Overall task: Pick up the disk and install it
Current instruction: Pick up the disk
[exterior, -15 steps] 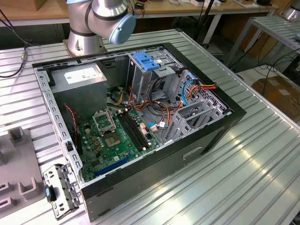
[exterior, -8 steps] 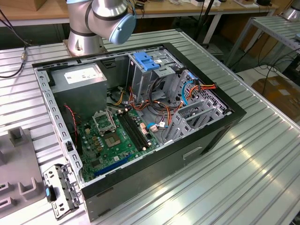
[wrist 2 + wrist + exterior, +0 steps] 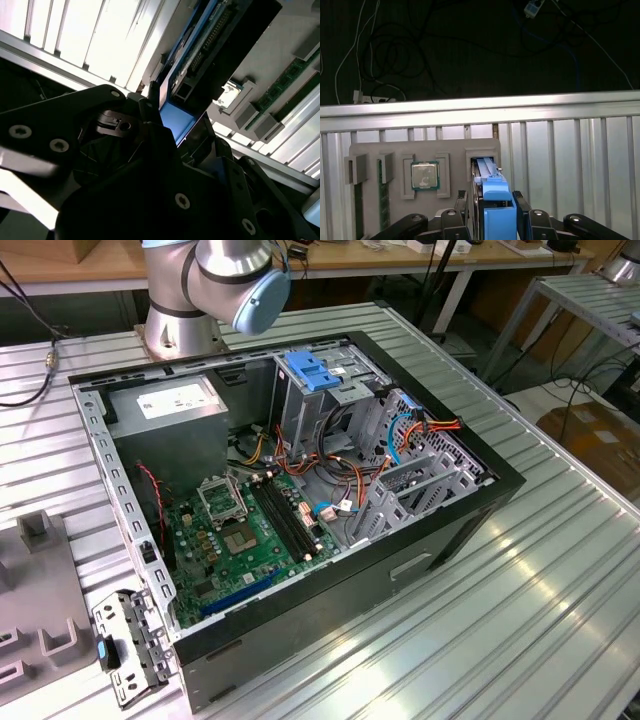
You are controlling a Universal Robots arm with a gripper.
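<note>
Disk: the disk (image 3: 492, 187) stands on edge in a slot of the grey holder (image 3: 375, 150) on the worktop (image 3: 570, 150).
Gripper: the gripper (image 3: 496, 220) is part open, its fingers on both sides of the disk's blue carrier.
Handling: probably rigid, fairly heavy and shock-sensitive. The smooth plastic may slip. Grip the carrier rails and avoid the connector pins (image 3: 215, 35).
Writing: the white label (image 3: 175, 400) on the power supply is unreadable.

disk (image 3: 498, 210) not yet gripped, in tray slot (image 3: 469, 167)

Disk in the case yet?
No: in the first wrist view the disk stands in the grey tray's slot, the gripper part open around it.
</note>
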